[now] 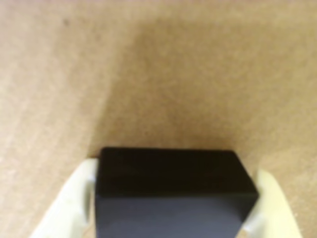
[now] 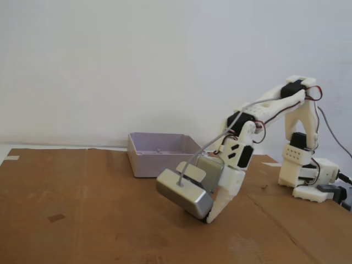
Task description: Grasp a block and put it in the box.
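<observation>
The black block [image 1: 173,188] fills the lower middle of the wrist view, wedged between my two cream fingers [image 1: 74,198], which press on its left and right sides. My gripper [image 1: 177,169] is shut on it, just over the brown cardboard. In the fixed view my gripper [image 2: 209,218] points down with its tip at the cardboard surface, and only a dark sliver of the block shows there. The lilac-grey box [image 2: 165,163] stands behind and to the left of the gripper, a short way off. I cannot tell whether the block is touching the cardboard.
A grey metal housing [image 2: 184,193] hangs on the gripper's left side with a cable running up the arm. The arm's base [image 2: 308,179] stands at the right. Brown cardboard [image 2: 82,220] covers the table, with a white wall behind it.
</observation>
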Controlling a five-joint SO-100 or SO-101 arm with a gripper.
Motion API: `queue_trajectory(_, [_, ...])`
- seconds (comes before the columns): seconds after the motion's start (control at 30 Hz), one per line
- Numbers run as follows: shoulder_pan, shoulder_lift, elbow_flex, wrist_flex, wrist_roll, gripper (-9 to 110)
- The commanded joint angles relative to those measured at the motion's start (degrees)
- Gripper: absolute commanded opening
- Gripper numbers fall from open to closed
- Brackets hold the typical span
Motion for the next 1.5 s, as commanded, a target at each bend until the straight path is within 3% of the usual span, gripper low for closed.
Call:
queue_trajectory(0.0, [0.3,-0.2,0.6,0.0,1.0,21])
queue_trajectory(0.57, [0.7,0.6,0.0,0.0,1.0,10])
queue_trajectory(1.47, [1.5,1.0,-9.8,0.0,0.9,10])
